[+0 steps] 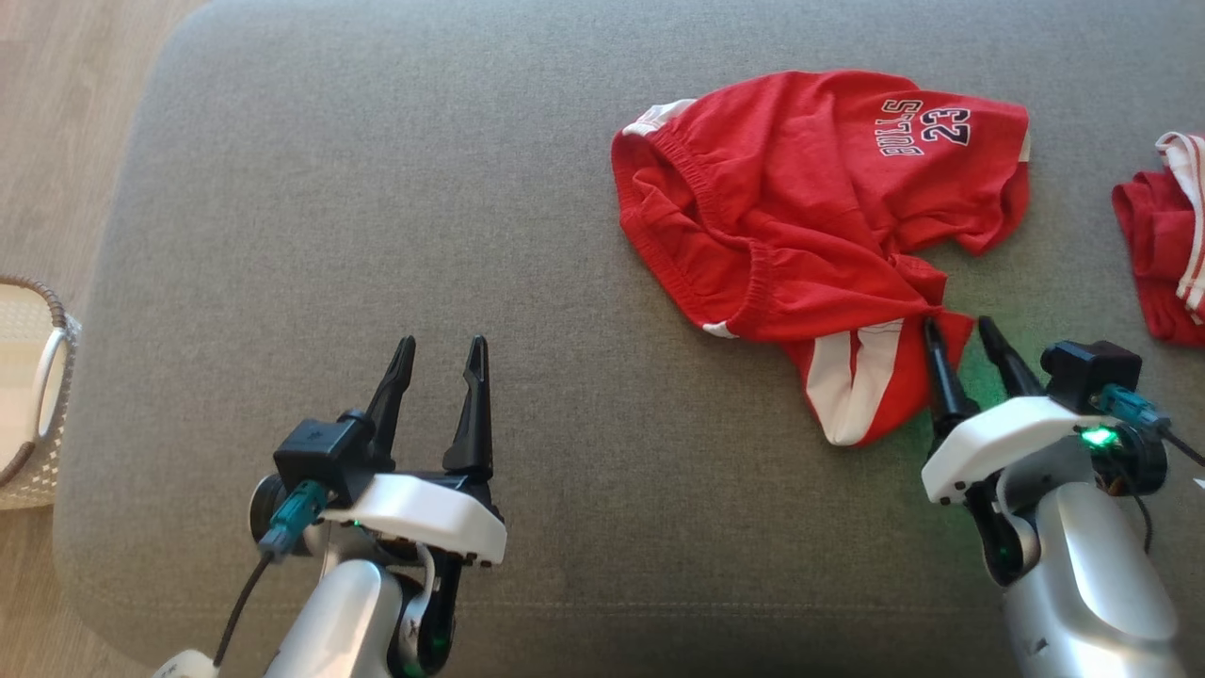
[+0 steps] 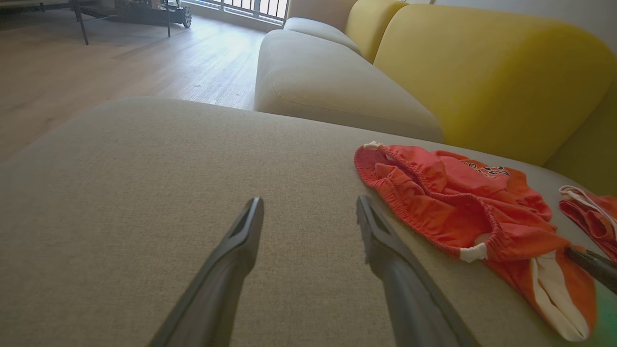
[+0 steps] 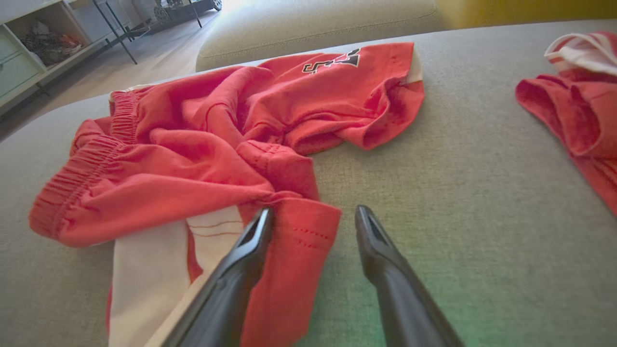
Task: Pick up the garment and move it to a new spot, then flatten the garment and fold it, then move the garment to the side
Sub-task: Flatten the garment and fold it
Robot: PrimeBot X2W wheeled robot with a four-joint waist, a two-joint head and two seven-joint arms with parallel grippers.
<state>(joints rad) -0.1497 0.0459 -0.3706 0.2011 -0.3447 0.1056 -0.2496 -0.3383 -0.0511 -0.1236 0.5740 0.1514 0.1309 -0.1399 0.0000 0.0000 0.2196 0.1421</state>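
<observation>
early doors here; the garment (image 1: pixel 810 217), red shorts with white side stripes and a number print, lies crumpled on the grey cushion (image 1: pixel 377 188), over toward its far right, waistband bunched and one leg twisted down toward the robot; the right gripper (image 1: pixel 958 325) is at that near leg, its two fingers parted to a middling gap, one finger over the red hem, the other over bare cushion just beside it, so the hem corner sits in the gap; nothing looks pinched in the right wrist view; whether the tips touch the cloth i cannot tell; the left gripper (image 1: pixel 442 344) hovers over bare cushion, well apart from the shorts, fingers spread wide and holding nothing; a second red garment (image 1: pixel 1163 245) lies apart at the right edge, and a basket (image 1: pixel 38 405) stands on the floor off to the left; so the tally, as i read it: the pick-up is lined up but not made; the move to a new spot, the flattening, the fold and the shift to the side are all left to do; next call, i'd say, is for the right fingers to close on that hem
</observation>
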